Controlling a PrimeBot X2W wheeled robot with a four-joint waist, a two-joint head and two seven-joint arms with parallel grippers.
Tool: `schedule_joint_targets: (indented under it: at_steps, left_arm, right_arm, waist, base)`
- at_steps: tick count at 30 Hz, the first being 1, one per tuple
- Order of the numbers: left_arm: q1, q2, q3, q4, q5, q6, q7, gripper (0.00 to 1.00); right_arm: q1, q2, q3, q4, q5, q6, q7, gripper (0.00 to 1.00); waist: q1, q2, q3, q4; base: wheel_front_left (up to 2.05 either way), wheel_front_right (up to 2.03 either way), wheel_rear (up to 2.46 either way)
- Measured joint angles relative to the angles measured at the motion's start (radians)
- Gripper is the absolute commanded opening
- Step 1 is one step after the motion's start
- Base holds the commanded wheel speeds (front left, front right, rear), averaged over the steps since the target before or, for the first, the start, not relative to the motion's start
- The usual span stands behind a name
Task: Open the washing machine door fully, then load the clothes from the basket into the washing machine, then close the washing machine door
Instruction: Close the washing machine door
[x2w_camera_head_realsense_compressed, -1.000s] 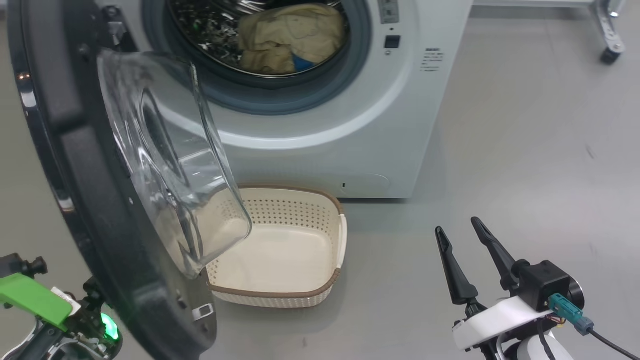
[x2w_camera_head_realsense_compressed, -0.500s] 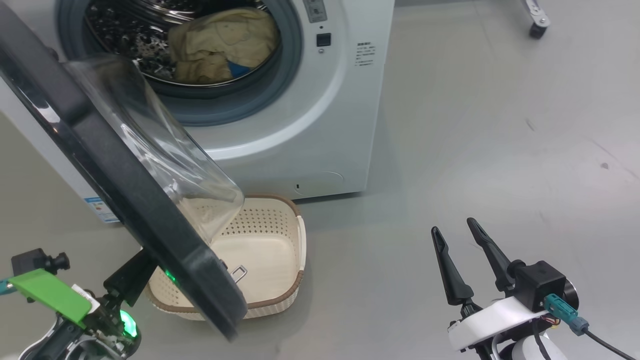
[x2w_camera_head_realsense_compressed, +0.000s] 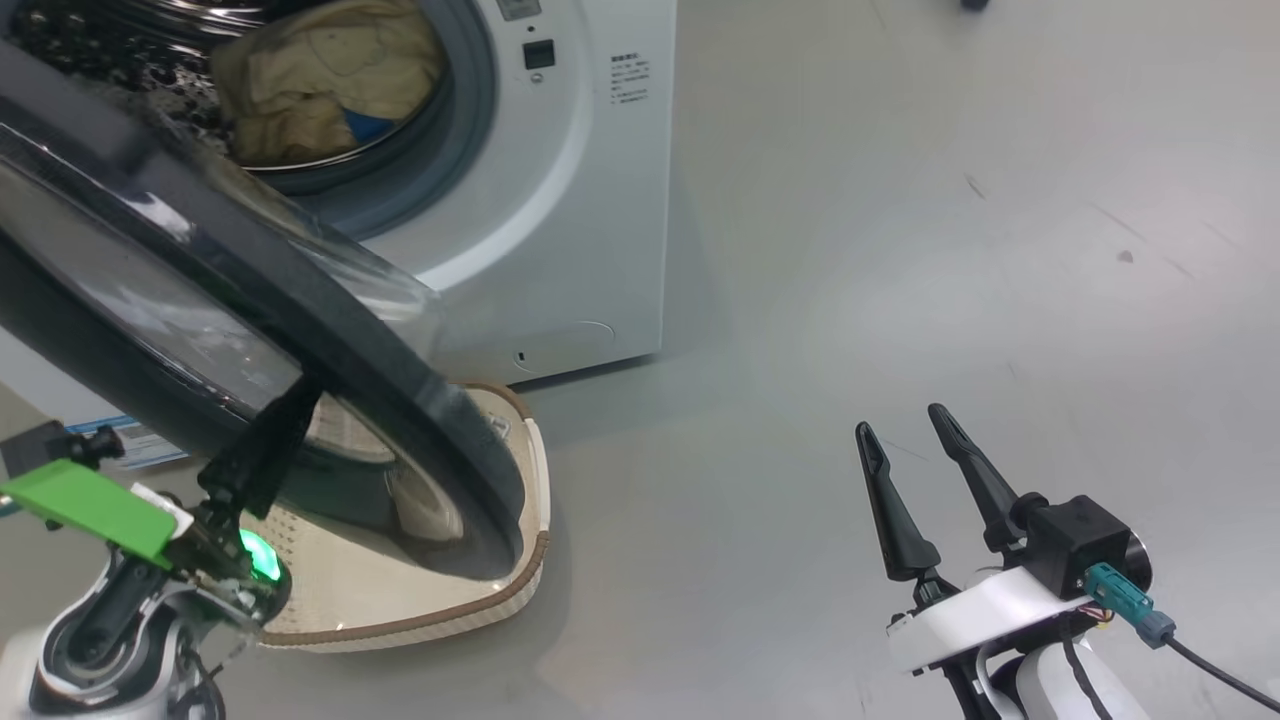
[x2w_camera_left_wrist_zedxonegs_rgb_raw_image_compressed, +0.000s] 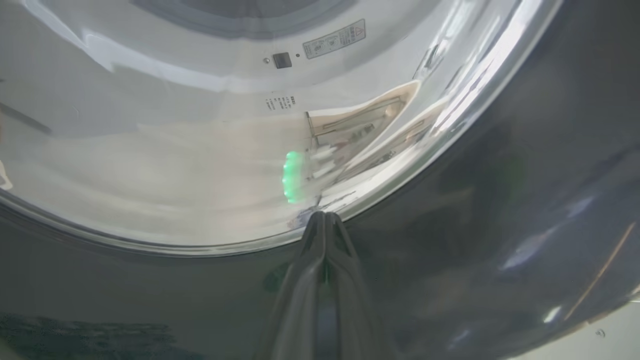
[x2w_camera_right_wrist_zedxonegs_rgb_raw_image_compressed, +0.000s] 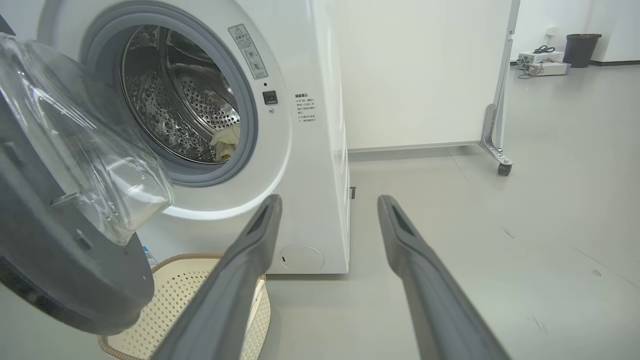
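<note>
The left tool (x2w_camera_left_wrist_zedxonegs_rgb_raw_image_compressed: 324, 220), shut and empty, pushed the door (x2w_camera_head_realsense_compressed: 380, 330), which had swung partway closed; clothes (x2w_camera_head_realsense_compressed: 300, 90) sat in the drum (x2w_camera_right_wrist_zedxonegs_rgb_raw_image_compressed: 165, 115); the right tool (x2w_camera_head_realsense_compressed: 898, 418) hung open, empty.

The washing machine (x2w_camera_head_realsense_compressed: 560, 200) stands on the floor (x2w_camera_head_realsense_compressed: 900, 250), with the clothes (x2w_camera_head_realsense_compressed: 300, 90) inside its drum (x2w_camera_right_wrist_zedxonegs_rgb_raw_image_compressed: 200, 105). The door (x2w_camera_head_realsense_compressed: 350, 330) hangs part-way across the front of the opening and above the basket (x2w_camera_head_realsense_compressed: 400, 628), which sits on the floor just before the machine's lower front. The left gripper (x2w_camera_left_wrist_zedxonegs_rgb_raw_image_compressed: 324, 216) touches the door's outer face. The right gripper (x2w_camera_head_realsense_compressed: 910, 440) is well apart to the right, above the floor. A wheeled stand (x2w_camera_right_wrist_zedxonegs_rgb_raw_image_compressed: 495, 155) is behind and to the right of the machine.
</note>
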Motion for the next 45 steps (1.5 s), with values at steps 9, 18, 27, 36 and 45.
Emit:
schedule_joint_targets:
  at_steps: [9, 18, 27, 36, 45]
  left_arm:
    - [-0.102, -0.006, 0.0, 0.026, 0.028, 0.001, -0.037, 0.0]
    - [-0.245, -0.014, 0.003, 0.053, 0.089, 0.0, -0.098, 0.0]
    - [-0.41, -0.046, 0.002, 0.114, 0.167, -0.001, -0.184, 0.0]
    - [-0.483, -0.06, 0.01, 0.188, 0.198, -0.001, -0.252, 0.0]
    - [-0.544, -0.058, 0.039, 0.249, 0.248, -0.001, -0.322, 0.0]
  right_arm:
    - [-0.034, 0.001, 0.0, -0.008, 0.009, 0.006, -0.002, 1.0]
    - [-0.074, 0.003, -0.015, -0.025, 0.018, 0.01, -0.007, 1.0]
    - [-0.123, 0.004, -0.02, -0.03, 0.018, 0.015, -0.01, 1.0]
    - [-0.149, 0.005, -0.035, -0.009, 0.024, 0.022, -0.015, 1.0]
    - [-0.176, 0.009, -0.02, 0.008, 0.024, 0.024, -0.015, 1.0]
  waist:
    - [0.0, 0.0, 0.055, -0.056]
    - [0.0, 0.0, 0.14, -0.114]
    - [0.0, 0.0, 0.23, -0.167]
    - [0.0001, 0.0, 0.28, -0.209]
    - [0.0, 0.0, 0.285, -0.24]
  base:
    - [0.0, 0.0, 0.0]
    - [0.0, 0.0, 0.0]
    - [0.0, 0.0, 0.0]
    - [0.0, 0.0, 0.0]
    - [0.0, 0.0, 0.0]
